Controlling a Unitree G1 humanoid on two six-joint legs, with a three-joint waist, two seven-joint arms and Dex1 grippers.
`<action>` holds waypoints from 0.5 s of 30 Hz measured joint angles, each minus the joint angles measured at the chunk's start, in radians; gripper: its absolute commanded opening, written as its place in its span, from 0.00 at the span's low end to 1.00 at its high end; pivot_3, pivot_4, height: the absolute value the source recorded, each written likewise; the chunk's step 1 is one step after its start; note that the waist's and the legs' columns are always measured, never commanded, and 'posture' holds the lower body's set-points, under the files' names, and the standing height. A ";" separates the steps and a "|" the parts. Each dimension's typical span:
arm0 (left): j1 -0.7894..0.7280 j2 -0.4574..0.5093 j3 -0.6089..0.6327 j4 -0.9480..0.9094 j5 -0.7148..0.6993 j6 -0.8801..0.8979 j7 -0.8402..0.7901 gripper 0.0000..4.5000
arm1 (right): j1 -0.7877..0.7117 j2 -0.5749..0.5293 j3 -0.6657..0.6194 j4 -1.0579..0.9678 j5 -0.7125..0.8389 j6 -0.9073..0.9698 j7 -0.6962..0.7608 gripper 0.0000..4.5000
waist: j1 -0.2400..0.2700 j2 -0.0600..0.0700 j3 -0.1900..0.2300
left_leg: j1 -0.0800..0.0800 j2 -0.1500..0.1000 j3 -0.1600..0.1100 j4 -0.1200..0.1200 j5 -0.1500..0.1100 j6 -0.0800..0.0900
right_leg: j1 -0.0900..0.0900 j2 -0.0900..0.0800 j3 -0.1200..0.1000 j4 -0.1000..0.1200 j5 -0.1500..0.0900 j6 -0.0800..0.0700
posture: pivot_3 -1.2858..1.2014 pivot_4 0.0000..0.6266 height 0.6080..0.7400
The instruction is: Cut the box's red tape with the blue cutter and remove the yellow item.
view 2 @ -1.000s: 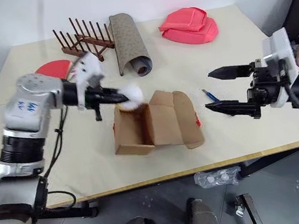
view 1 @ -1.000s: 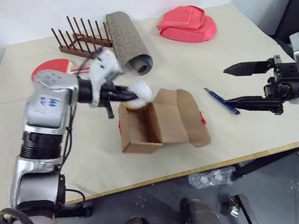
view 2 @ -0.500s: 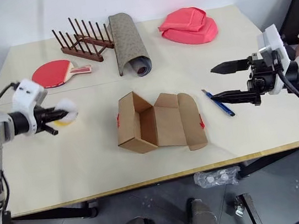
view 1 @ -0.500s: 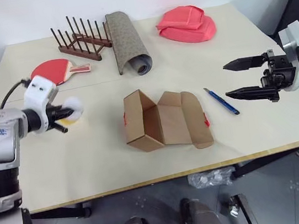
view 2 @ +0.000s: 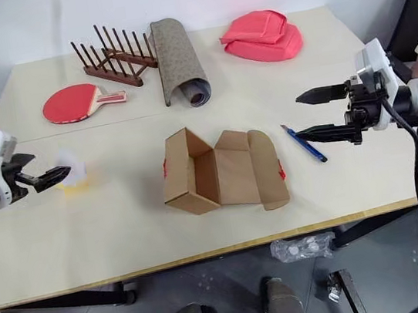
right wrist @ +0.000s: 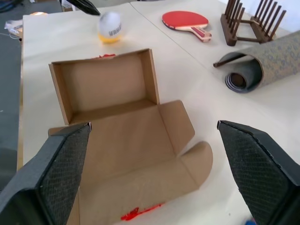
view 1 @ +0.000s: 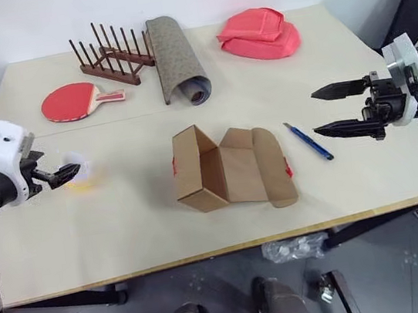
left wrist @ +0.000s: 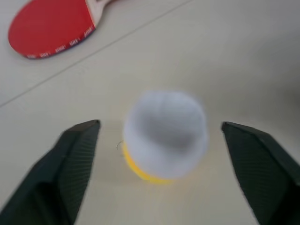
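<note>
Pale bench (view 1: 149, 227) — the box (view 1: 227, 171) lies open mid-surface, the yellow item (view 2: 71, 173) sits free before the spread left pincer (view 2: 54, 176), and the right pincer (view 1: 333, 110) gapes empty — above the blue cutter (view 1: 309, 141).

One small brown corrugated cardboard box (view 2: 215, 173) lies open on the table, with two visible scraps of bright red tape (view 2: 279, 171) on it, one at each end. There is one slim dark-blue pen-like cutter (view 2: 304, 143), and one small round yellow item with a white face (view 2: 72, 172). One red table-tennis paddle with a wooden handle (view 2: 77, 102), one dark wooden peg rack (view 2: 117, 54), one rolled patterned mat (view 2: 179, 58) and one folded pink cloth hat (view 2: 264, 37) complete the count. Two black two-fingered grippers are present, one left gripper (view 2: 52, 176) and one right gripper (view 2: 314, 115).
</note>
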 measured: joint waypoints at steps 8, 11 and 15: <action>0.287 -0.230 0.196 -0.165 -0.193 -0.332 -0.124 0.99 | 0.100 -0.031 -0.010 0.139 -0.075 -0.132 0.014 1.00 | -0.013 0.000 0.000 | 0.001 0.000 0.001 0.000 0.000 -0.001 | 0.001 0.000 0.000 0.000 0.000 0.000 | 0.52 0.24 1.00; 0.380 -0.243 0.244 -0.143 -0.268 -0.406 -0.221 0.99 | 0.118 -0.035 -0.010 0.241 -0.110 -0.231 0.022 1.00 | -0.016 0.000 0.000 | 0.006 0.000 0.004 -0.001 0.000 -0.001 | 0.002 0.000 0.003 0.001 0.000 -0.001 | 0.52 0.24 1.00; 0.540 -0.191 0.237 0.005 -0.222 -0.563 -0.333 0.99 | 0.157 -0.040 -0.008 0.405 -0.124 -0.404 0.026 1.00 | -0.026 0.003 0.001 | 0.024 0.001 0.008 -0.007 -0.002 -0.003 | 0.014 0.001 0.005 -0.005 -0.002 -0.004 | 0.52 0.24 1.00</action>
